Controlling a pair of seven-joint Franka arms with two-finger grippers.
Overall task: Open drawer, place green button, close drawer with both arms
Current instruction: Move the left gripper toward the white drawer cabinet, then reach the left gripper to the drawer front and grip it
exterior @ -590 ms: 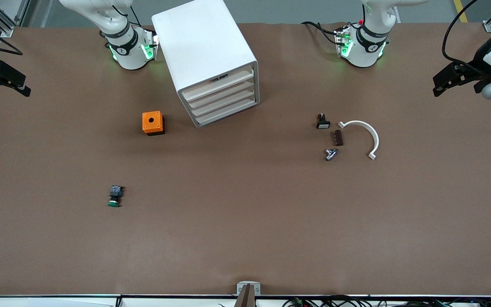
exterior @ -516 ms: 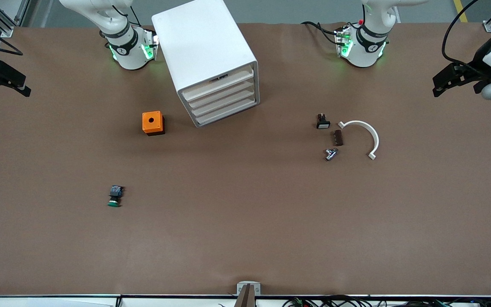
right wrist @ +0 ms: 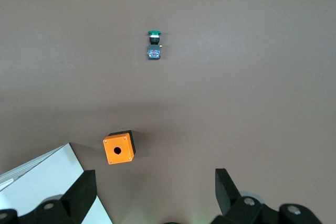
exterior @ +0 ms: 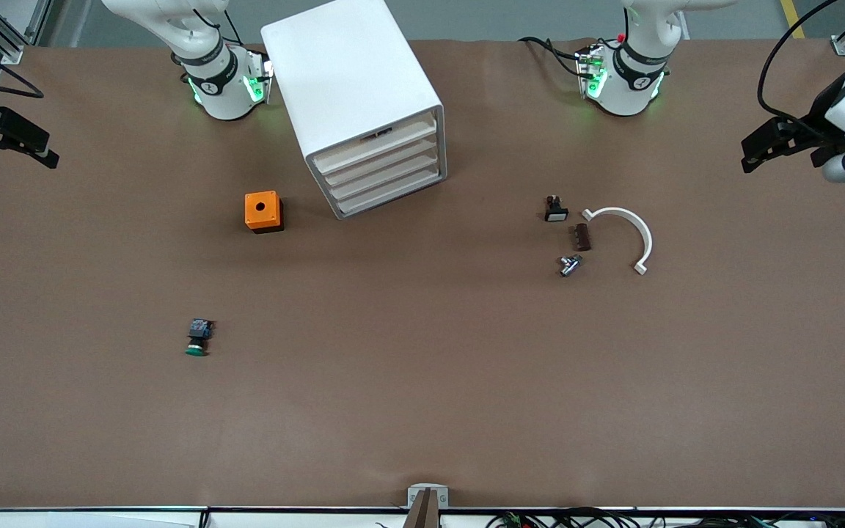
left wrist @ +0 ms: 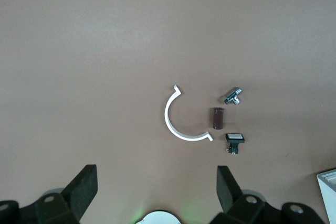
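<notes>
The white four-drawer cabinet [exterior: 364,103] stands between the arm bases with all drawers shut; the lower two drawers [exterior: 387,188] sit flush. The button [exterior: 197,337] lies on its side on the table, green cap toward the front camera, nearer to that camera than the orange box [exterior: 263,211]. It also shows in the right wrist view [right wrist: 154,44]. My right gripper [exterior: 37,147] [right wrist: 155,177] is open and empty, up over the right arm's end of the table. My left gripper [exterior: 760,147] [left wrist: 155,174] is open and empty, up over the left arm's end.
Toward the left arm's end lie a black piece with a white face [exterior: 556,210], a brown block [exterior: 582,237], a small metal fitting [exterior: 569,265] and a white curved clip [exterior: 631,227]. The orange box [right wrist: 118,148] stands beside the cabinet [right wrist: 42,182].
Both grippers have shifted very slightly over the table's ends. Nothing on the table has moved.
</notes>
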